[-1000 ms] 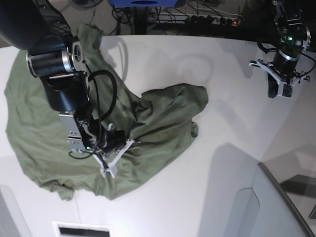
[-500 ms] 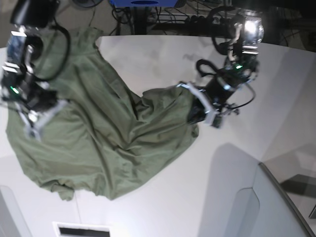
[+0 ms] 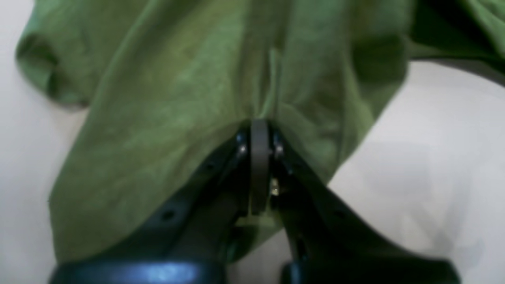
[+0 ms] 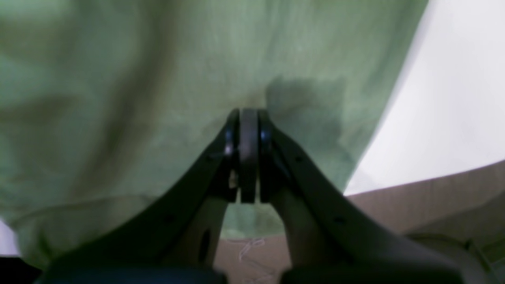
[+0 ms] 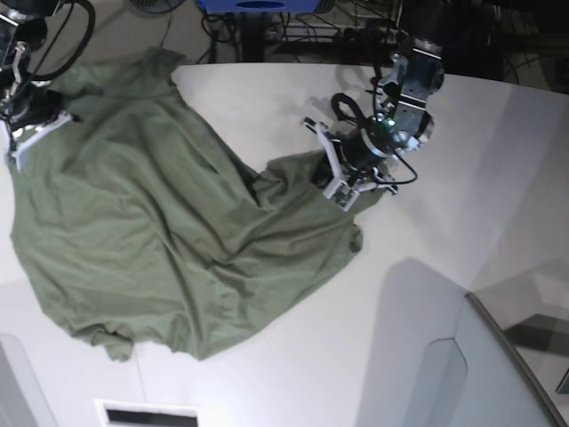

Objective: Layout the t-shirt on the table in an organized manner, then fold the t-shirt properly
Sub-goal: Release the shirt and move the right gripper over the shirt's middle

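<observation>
The t-shirt [image 5: 169, 240] sprawls rumpled over the tabletop [image 5: 427, 294]. The left fingers [image 5: 331, 176] are shut and empty at its 3 o'clock edge; the right fingers [image 5: 27, 133] are shut and empty above the cloth at 10 o'clock.

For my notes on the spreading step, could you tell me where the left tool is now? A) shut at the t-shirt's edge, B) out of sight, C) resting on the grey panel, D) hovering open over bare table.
A: the left tool is closed, at the t-shirt's edge without gripping it, with green cloth bunched around its tip in the wrist view.
</observation>
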You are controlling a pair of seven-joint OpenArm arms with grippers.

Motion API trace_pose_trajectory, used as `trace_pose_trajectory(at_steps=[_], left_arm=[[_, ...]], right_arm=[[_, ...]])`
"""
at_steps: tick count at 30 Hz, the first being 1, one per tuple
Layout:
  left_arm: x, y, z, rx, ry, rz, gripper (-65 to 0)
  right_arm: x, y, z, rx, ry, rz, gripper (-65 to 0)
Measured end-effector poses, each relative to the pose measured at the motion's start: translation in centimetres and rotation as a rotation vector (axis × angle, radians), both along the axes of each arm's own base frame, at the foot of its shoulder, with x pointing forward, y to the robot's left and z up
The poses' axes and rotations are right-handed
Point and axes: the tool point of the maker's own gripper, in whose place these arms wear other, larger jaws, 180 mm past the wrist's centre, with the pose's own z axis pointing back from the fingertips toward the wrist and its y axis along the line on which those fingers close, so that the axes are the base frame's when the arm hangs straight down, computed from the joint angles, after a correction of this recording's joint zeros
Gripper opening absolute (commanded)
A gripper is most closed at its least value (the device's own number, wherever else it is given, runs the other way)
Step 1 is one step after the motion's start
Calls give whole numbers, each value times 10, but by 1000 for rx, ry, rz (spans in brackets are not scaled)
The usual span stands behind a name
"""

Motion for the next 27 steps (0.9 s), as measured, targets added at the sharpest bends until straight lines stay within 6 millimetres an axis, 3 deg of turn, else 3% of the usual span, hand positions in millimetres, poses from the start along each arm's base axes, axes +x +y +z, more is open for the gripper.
trace_pose_trajectory(at_steps=[4,9,14,18,22,25,27], left_arm=[[5,18,0,22,-9,-3,-650],[23,44,4,95,-16,-2,-650],[43,40,12,126,-35,-6,-650],[56,33,26,123,-73,2,-650],[53,11,51,78,-130,-16,-650],[40,12,57,118,-112,-25,-650],[36,13,72,132,-146,-30,-650]], right_arm=[[25,-30,-5,-8,-58,-35,-648],[37,-58,-8,-8,-97,-67,-648],[61,-78,-5,-69,-74,-25,-648],[73,-78,-1,-92,-46,-5,-648],[71,-66,8,-90,-9,42,-648],[69,-60,26,-127,-27,89,-648],[79,-59,51,-182,-85,120,-648]])
